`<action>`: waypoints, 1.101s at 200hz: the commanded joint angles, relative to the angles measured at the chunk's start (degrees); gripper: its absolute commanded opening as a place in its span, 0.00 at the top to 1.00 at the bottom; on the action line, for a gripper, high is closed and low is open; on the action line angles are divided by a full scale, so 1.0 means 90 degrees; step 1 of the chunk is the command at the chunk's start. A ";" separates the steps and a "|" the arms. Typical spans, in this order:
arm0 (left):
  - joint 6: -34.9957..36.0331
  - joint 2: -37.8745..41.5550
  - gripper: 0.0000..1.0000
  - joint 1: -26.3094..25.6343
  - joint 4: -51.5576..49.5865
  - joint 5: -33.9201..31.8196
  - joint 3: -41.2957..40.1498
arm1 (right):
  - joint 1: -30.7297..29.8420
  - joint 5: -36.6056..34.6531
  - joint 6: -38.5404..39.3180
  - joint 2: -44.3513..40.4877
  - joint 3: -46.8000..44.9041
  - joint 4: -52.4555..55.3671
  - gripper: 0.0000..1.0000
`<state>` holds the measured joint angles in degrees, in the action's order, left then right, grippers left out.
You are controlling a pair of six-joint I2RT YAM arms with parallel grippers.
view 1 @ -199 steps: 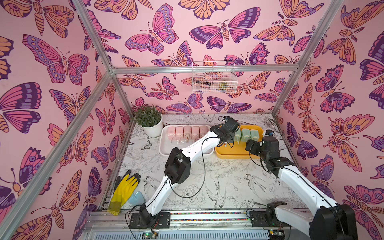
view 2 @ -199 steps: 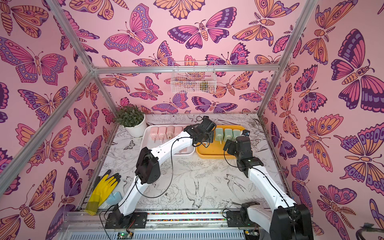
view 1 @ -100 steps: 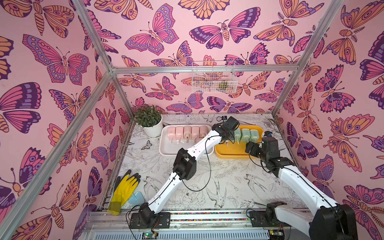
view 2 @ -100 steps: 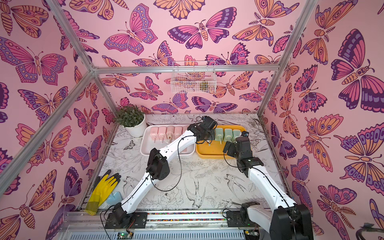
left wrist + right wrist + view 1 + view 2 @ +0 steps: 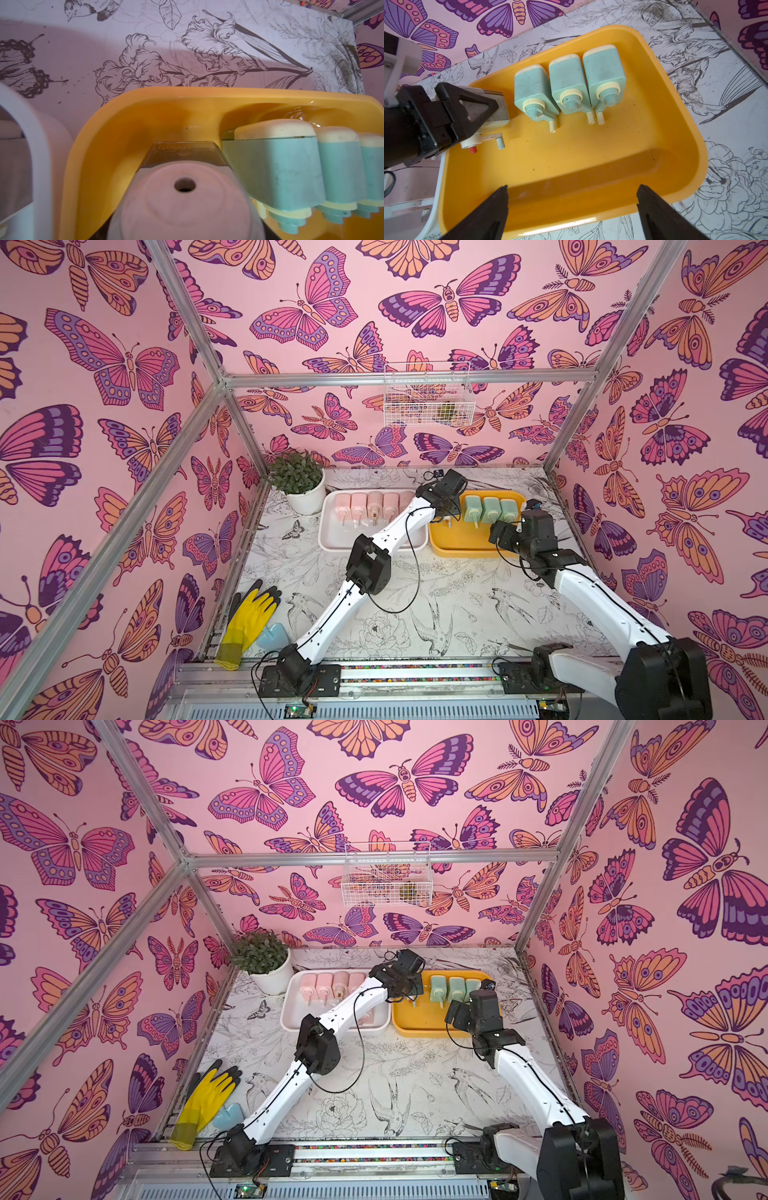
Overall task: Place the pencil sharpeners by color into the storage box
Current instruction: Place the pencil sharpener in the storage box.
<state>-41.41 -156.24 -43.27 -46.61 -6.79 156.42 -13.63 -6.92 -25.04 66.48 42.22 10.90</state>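
Black fingers (image 5: 471, 106) of left gripper (image 5: 489, 111) clamp, half-open, pale sharpener (image 5: 497, 122) (body colour unclear) at left end of yellow tray (image 5: 571, 158), beside three green sharpeners (image 5: 566, 83). Step: placing; next: release without nudging row. Right gripper (image 5: 572, 187) wide open, empty. White tray (image 5: 336, 535): at least five pink sharpeners (image 5: 359, 506) visible, arm hiding rest.

In a top view the left arm (image 5: 399, 526) hides part of the white tray (image 5: 336, 537), so we cannot count all pink sharpeners (image 5: 359, 504). In the left wrist view the held sharpener (image 5: 185, 207) is blurred and cut by the edge. The wire basket's (image 5: 415, 414) content is too small to tell
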 commanded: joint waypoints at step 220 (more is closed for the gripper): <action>-0.0122 -0.0172 0.62 -0.0039 0.0406 0.0068 -0.0010 | 0.0020 0.0204 0.0214 -0.0004 0.0222 0.0358 0.02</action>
<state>-42.50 -158.39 -43.53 -43.66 -5.96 156.62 -13.63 -6.33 -25.02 66.81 42.48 13.34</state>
